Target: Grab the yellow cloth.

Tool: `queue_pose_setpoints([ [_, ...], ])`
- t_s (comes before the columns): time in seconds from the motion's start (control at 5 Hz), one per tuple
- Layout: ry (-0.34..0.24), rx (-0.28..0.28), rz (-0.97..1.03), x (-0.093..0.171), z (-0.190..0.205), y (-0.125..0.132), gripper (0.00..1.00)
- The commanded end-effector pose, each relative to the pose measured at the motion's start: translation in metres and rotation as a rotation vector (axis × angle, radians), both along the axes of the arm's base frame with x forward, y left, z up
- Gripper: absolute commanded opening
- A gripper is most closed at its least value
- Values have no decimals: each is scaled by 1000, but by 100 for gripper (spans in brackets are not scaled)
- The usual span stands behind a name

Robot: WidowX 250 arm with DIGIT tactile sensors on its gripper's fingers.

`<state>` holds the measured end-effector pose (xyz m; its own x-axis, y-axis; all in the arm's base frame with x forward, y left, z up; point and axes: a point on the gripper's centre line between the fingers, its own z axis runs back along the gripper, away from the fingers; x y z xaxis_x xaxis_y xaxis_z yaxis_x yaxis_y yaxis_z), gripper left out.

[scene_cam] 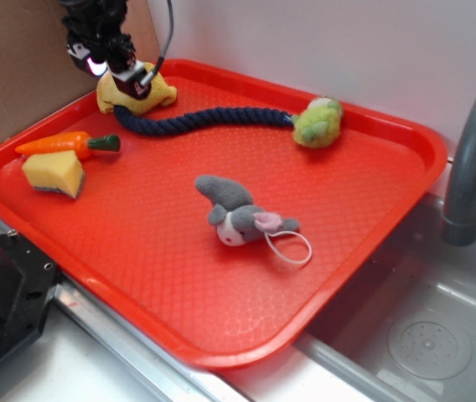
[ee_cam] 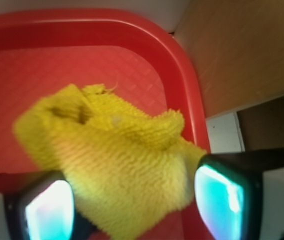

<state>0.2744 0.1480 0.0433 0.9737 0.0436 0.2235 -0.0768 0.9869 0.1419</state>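
No writing or brand can be read. The yellow cloth (ee_cam: 117, 165), a fuzzy ribbed terry bundle, lies crumpled in the far corner of the glossy red tray (scene_cam: 221, 318). The hand (ee_cam: 134, 200) is set down over it, its glowing pads (ee_cam: 217, 197) spread wide on either side of the cloth, not visibly pinching it. A braided navy rope (scene_cam: 196, 120) lies just beside.
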Motion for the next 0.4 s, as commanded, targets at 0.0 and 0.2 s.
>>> queue_pose_setpoints([
  [0.0,-17,-156,-110,20,-8,-2,0],
  [0.2,-11,-188,-94,16,1,1,0],
])
